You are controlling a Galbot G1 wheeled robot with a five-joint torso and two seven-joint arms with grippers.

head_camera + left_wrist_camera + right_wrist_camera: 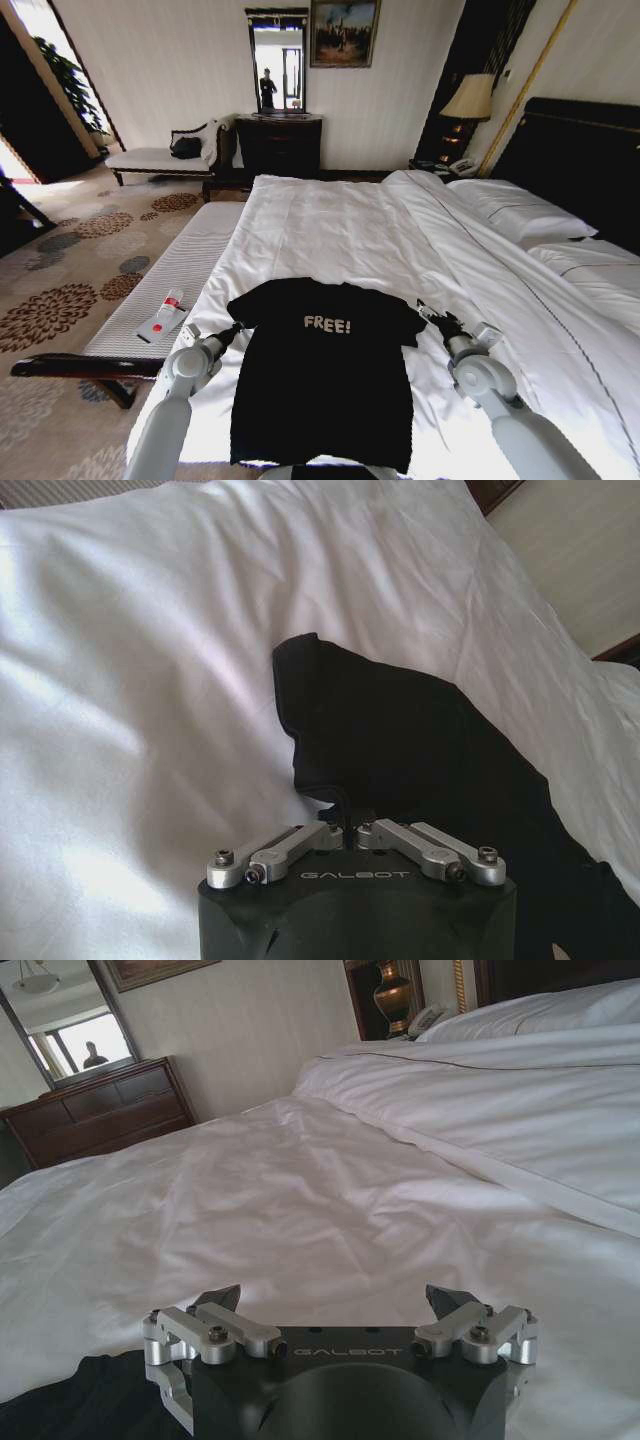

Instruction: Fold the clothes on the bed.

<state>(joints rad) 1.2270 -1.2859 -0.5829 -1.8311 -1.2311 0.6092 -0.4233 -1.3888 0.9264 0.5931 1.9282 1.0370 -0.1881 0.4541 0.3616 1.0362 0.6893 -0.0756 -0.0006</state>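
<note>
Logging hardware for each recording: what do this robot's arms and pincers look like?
Both arms are pale grey with rounded, glossy joint housings. Each ends in a black wrist block bearing white "GALBOT" lettering, with silver metal linkages fastened by dark screws. The right pincer has dark, pointed fingertips; the left pincer shows the same silver linkages. No loose cables are visible.

White block lettering reading "FREE!" is printed across the chest of the black short-sleeved fabric T-shirt (322, 370), which is spread flat on the white duvet of the large bed (340, 225). The brand name "GALBOT" is marked in pale capitals on the black housing of the left gripper (347, 823), just below its silver metal linkages, and the same word "GALBOT" is marked on the black housing of the right gripper (333, 1301), between its two silver finger mounts. No other text, number or sign is legible.
</note>
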